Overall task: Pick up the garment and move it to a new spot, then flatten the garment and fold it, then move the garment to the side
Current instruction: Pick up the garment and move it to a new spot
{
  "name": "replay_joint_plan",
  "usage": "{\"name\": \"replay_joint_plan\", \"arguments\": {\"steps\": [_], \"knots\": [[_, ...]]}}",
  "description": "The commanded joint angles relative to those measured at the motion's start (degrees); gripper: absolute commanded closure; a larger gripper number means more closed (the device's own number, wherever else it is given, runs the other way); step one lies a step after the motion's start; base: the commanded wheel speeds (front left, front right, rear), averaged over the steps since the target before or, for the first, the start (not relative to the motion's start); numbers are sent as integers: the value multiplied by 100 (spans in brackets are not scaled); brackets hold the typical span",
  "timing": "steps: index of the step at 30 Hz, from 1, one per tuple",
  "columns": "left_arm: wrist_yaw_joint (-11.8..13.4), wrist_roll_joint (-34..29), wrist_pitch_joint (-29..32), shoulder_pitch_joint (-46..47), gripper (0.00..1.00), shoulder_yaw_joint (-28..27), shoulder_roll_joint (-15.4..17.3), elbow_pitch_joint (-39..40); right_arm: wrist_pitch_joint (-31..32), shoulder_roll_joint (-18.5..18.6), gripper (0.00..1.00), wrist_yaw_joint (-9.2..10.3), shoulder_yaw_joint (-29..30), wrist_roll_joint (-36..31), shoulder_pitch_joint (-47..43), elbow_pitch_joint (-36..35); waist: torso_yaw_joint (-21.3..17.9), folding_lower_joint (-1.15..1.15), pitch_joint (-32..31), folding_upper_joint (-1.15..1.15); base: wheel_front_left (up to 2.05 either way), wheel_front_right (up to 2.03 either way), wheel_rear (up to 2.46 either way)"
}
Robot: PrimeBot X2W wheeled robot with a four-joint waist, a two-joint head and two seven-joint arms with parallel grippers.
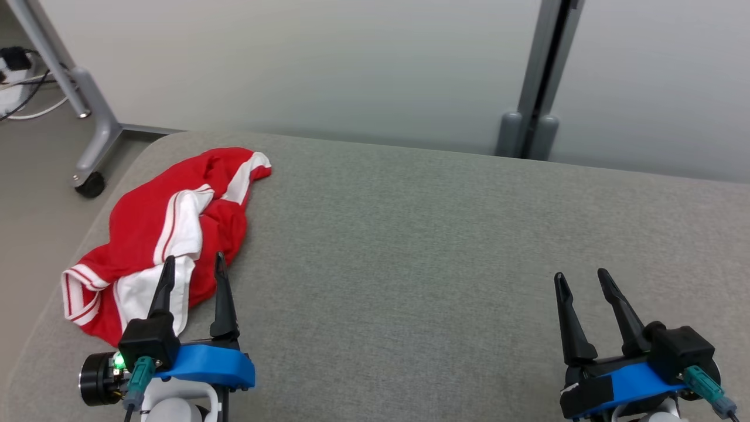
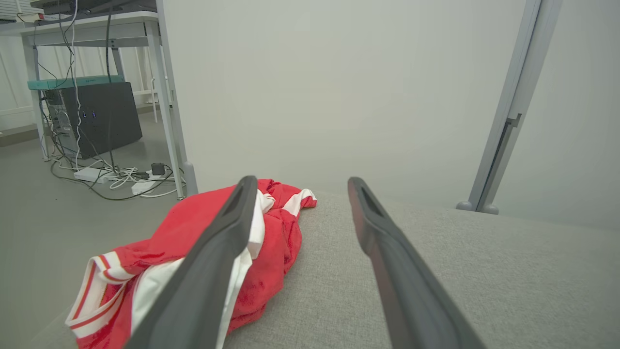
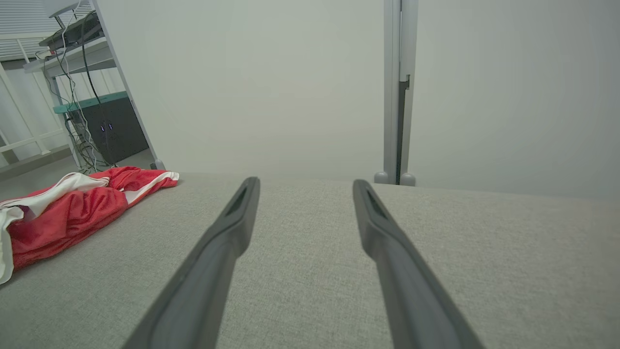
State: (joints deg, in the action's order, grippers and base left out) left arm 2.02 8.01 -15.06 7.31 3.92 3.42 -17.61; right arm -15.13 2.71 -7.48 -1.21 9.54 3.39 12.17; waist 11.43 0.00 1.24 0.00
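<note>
Grey cushion (image 1: 410, 234), crumpled garment (image 1: 170, 228) by left claw (image 1: 194, 258)

Garment (image 2: 184, 228) — its middle hidden behind left tool's (image 2: 302, 186) own finger; left of right tool (image 3: 305, 183), cut by frame edge.

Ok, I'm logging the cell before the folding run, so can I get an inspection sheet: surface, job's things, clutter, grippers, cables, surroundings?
Surface: grey fabric cushion, smooth.
Job's things: red and white garment, crumpled near the left edge, not yet flattened or folded.
Clutter: nothing seen.
Grippers: left gripper open, fingers over the garment's near edge, holding nothing; right gripper open over bare cushion.
Cables: cables and power strip on the floor, left.
Surroundings: pale partition, grey post, caster leg, dark computer case.
</note>
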Motion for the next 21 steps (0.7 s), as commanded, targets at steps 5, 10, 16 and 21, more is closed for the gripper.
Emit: {"name": "replay_joint_plan", "arguments": {"steps": [5, 10, 16, 21], "knots": [[49, -19, -18, 111, 0, -98, 43, 31, -4, 34, 0, -3, 10, -73, 122, 5, 538, 0, 193, 0, 0, 0, 0], [69, 31, -17, 122, 0, -230, 54, 78, -4, 33, 0, -3, 10, -121, 175, 21, 973, 0, 268, 0, 0, 0, 0], [70, 61, -17, 45, 0, -382, 79, 120, -4, 33, 0, -3, -41, -138, 223, 65, 1344, 0, 305, 0, 0, 0, 0], [47, 86, -18, 50, 0, -517, 124, 149, -4, 33, 0, -3, -91, -143, 268, 102, 1414, 0, 349, 0, 0, 0, 0]]}}
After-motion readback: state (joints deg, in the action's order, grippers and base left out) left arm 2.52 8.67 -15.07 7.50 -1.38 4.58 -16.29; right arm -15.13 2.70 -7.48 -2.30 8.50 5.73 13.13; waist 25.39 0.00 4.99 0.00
